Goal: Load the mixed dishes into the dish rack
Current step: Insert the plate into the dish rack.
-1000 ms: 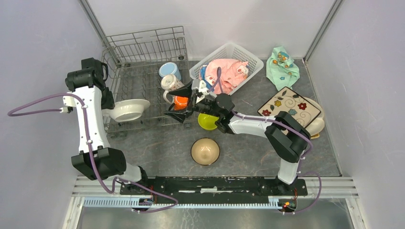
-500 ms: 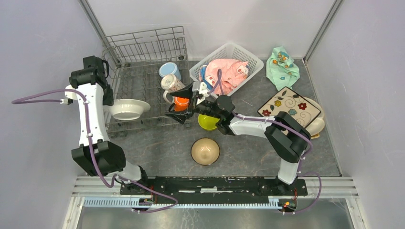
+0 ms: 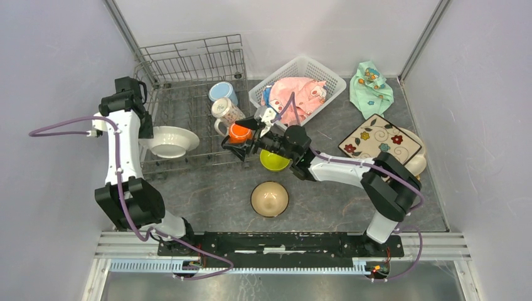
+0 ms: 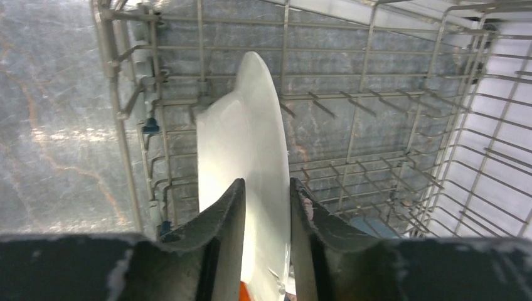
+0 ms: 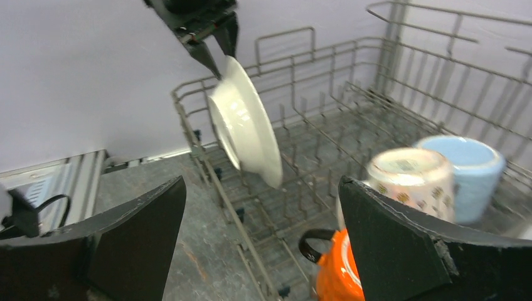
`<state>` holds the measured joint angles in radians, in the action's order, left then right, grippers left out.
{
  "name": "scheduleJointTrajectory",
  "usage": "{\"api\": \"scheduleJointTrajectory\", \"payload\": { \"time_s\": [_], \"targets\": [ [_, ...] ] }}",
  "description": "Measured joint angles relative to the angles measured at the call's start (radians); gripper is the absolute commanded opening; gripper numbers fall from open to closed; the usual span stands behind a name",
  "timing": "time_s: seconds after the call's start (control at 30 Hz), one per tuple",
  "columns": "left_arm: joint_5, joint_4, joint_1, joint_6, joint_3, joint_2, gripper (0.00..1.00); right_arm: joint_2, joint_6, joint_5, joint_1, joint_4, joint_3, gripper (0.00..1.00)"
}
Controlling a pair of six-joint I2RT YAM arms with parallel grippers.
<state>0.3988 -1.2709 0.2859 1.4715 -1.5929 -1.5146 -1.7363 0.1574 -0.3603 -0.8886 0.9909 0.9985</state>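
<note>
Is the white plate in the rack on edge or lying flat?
On edge: the white plate stands tilted, rim upward, inside the rack.

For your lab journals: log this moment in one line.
left gripper: straddling white plate in rack | right gripper: open, by orange mug

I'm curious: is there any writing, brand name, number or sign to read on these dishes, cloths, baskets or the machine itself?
No word, number, brand or sign can be read in any view.
White patterned mug: blurred coloured motifs, no letters made out.
Dark-edged square plate: flowers and swirls only.
Mint-green patterned cloth: flower prints only.
White robot arms: no legible label.
</note>
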Motion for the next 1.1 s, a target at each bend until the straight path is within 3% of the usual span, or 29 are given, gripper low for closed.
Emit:
{"api": "scheduleJointTrajectory", "payload": {
  "time_s": [0.2, 0.37, 0.6, 0.83, 1.1],
  "targets": [
    [-0.005, 0.061, 0.0, -0.012, 0.002, 0.001, 0.78, 0.055, -0.025, 0.207, 0.0, -0.265, 0.042, 0.94],
    [-0.006, 0.111, 0.0, -0.067, 0.005, 0.019, 0.97, 0.055, -0.006, 0.316, 0.008, -0.441, 0.068, 0.7],
    [0.012, 0.216, 0.0, -0.225, 0.054, 0.12, 1.0, 0.053, 0.106, 0.311, 0.029, -0.501, 0.068, 0.48],
    [0.016, 0.482, -0.045, -0.484, 0.245, 0.279, 1.0, 0.035, 0.196, 0.32, 0.032, -0.505, 0.067, 0.51],
    [-0.201, 0.835, -0.222, -0.79, 0.514, 0.465, 1.0, 0.033, 0.255, 0.338, 0.032, -0.533, 0.067, 0.59]
  ]
}}
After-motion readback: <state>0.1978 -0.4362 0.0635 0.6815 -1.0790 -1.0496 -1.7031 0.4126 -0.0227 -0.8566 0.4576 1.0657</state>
